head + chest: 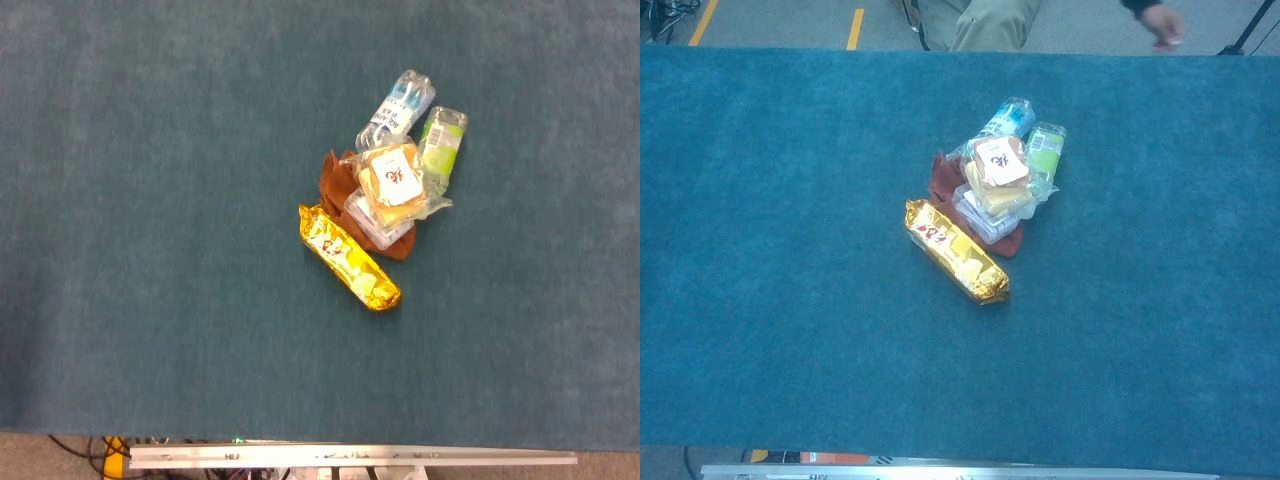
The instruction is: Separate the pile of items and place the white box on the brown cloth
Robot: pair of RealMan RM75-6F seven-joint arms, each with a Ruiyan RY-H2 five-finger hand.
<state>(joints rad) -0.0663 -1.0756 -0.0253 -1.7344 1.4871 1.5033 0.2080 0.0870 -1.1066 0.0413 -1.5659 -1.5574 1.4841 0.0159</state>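
Observation:
A pile of items lies a little right of the table's middle. The brown cloth [338,185] [943,183] is crumpled under the pile, showing at its left and lower edge. On it rests a clear-wrapped whitish box [368,218] [976,214], partly covered by an orange-yellow packaged snack with a white label [392,180] [998,172]. A gold foil packet [348,257] [956,251] lies at the front left, touching the cloth. A clear water bottle [397,110] [1004,120] and a clear bottle with a green label [441,146] [1044,152] lie at the back. Neither hand shows in either view.
The blue-green cloth-covered table [150,250] [770,280] spreads wide on all sides of the pile. A metal rail [350,457] runs along its near edge. Beyond the far edge a seated person's legs [985,22] and hand [1160,22] show.

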